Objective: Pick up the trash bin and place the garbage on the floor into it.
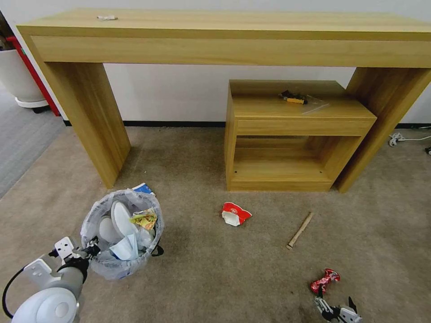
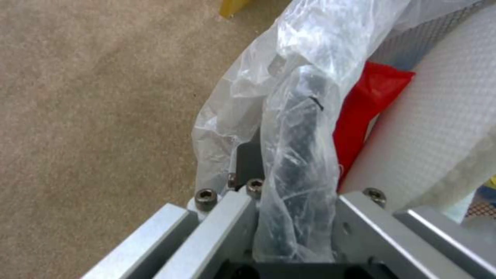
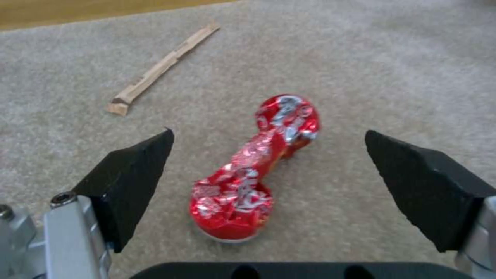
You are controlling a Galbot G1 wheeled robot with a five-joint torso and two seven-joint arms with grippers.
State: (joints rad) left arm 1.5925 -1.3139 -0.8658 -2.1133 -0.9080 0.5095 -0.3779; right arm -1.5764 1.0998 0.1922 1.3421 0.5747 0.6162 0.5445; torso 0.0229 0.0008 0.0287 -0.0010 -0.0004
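Note:
The trash bin (image 1: 117, 264), with a crinkled plastic liner, sits at the near left of the beige floor (image 1: 202, 269). It holds white slippers (image 1: 120, 217), a blue mask and a yellow wrapper. My left gripper (image 1: 93, 247) is shut on its near rim; the left wrist view shows the bagged rim (image 2: 297, 147) between the jaws, beside a red wrapper (image 2: 368, 108). My right gripper (image 3: 269, 133) is open, its fingers (image 3: 135, 182) either side of the crushed red can (image 3: 255, 174), just above it. On the carpet also lie the can (image 1: 324, 281), a red-white cup (image 1: 235, 213) and a wooden stick (image 1: 300, 230).
A long wooden desk (image 1: 224, 31) spans the back wall, with a low open wooden cabinet (image 1: 292, 134) under its right half. A white plant pot (image 1: 18, 78) stands on grey carpet at far left. A white cable (image 1: 404, 138) lies at far right.

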